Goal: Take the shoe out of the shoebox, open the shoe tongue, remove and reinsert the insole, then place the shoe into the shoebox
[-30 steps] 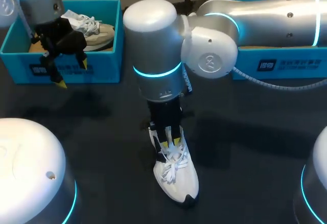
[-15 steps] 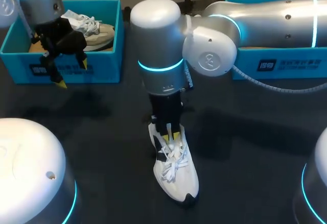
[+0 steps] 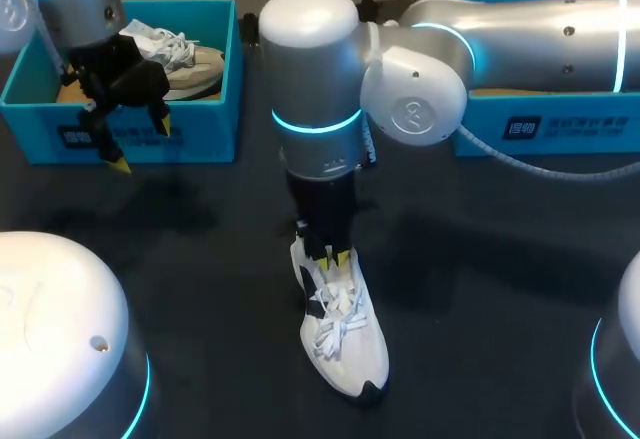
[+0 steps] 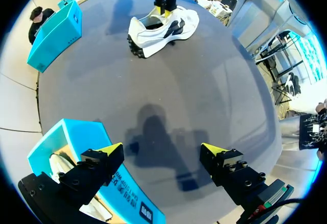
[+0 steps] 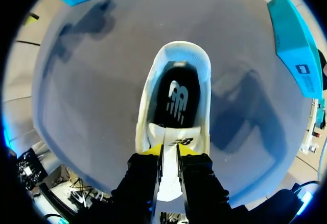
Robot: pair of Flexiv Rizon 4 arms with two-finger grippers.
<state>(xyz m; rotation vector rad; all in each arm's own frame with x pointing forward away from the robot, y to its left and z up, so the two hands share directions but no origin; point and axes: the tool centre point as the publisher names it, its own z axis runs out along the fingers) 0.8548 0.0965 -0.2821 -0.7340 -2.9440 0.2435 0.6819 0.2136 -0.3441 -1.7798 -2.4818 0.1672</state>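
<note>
Right gripper (image 5: 168,150): clamped tight on the tongue (image 5: 169,138), with a yellow tip pressed to each side of that white strip.
Tongue: stands up between the two fingers, at the front edge of the shoe's opening.
White shoe (image 3: 343,334): sits on its sole on the dark table (image 3: 200,269), directly under the Right gripper and outside both boxes. Its laced front lies behind the fingers and its heel ahead of them.
Insole (image 5: 176,101): dark, lying flat inside the shoe just ahead of the pinching fingers.
Left gripper (image 3: 141,146): fingers spread wide apart with nothing between them. It hangs above bare table, well apart from the White shoe.
Left shoebox (image 3: 215,79): blue and open-topped, close beside one finger of the Left gripper. A second shoe (image 3: 185,59), beige and white with white laces, lies inside it.
Right shoebox (image 3: 560,124): blue, well apart from both grippers and mostly hidden behind the right arm (image 3: 520,29). From where I stand I cannot tell what it holds.
</note>
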